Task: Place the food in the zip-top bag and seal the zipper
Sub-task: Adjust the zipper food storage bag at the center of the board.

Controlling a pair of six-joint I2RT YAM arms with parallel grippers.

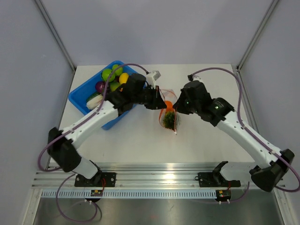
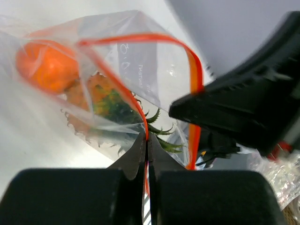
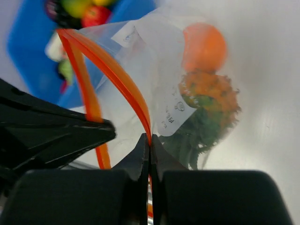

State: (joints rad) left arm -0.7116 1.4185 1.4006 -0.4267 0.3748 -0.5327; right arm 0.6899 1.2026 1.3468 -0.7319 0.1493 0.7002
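The bag hangs at the centre of the top view above the table, between the two arm heads. The left gripper is pinched tight on the zipper. At the bottom centre of the left wrist view its fingers meet with the orange-red strip nipped between them. The right gripper is clamped on the strip the same way, at the bottom centre of its own view. Each grips one lip, and between them the strip bows out in a loop, so the mouth is open. Inside the bag are an orange and, just below it, a pineapple with dark green leaves. A white label shows on the clear wall. At the upper left of the top view a blue bin holds green apples, a lemon and a purple piece.
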